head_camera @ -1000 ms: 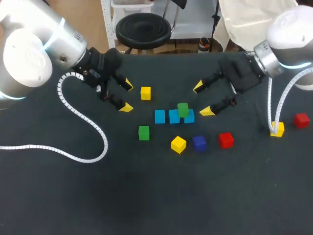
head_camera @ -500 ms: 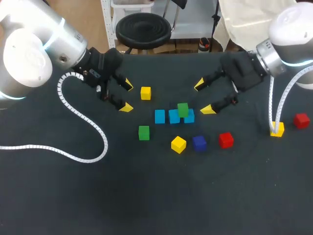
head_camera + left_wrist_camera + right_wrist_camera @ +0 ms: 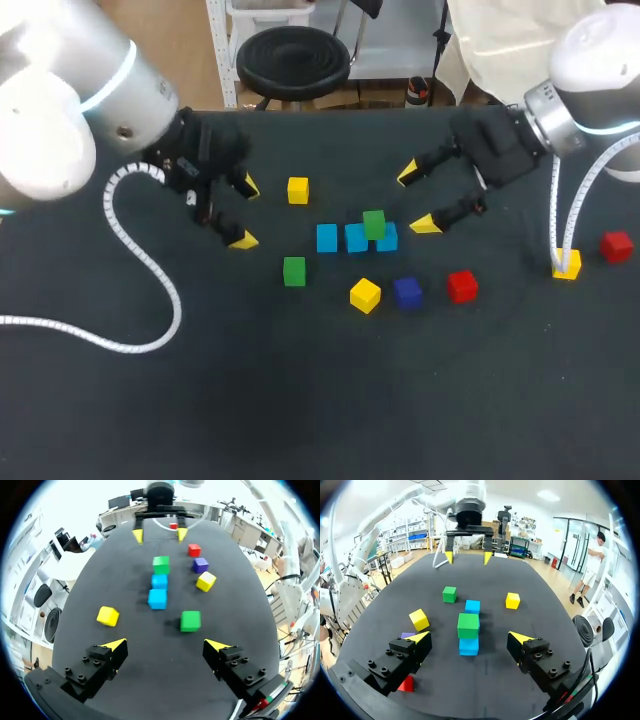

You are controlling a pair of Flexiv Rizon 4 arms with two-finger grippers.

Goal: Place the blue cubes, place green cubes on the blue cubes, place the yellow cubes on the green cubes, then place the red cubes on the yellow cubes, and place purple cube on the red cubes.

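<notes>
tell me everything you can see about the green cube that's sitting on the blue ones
The green cube is a small, plain block, solid green and matte-looking. It sits level on the row of blue cubes, at the end nearer the right claw, apparently straddling two of them. Only the blue cubes touch it; the right claw stands open beside it, not touching.

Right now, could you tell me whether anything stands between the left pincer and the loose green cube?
Nothing visible does. The left pincer is open, and the loose green cube sits just ahead of it with only bare table between. The nearest yellow cube lies off to the side.
</notes>
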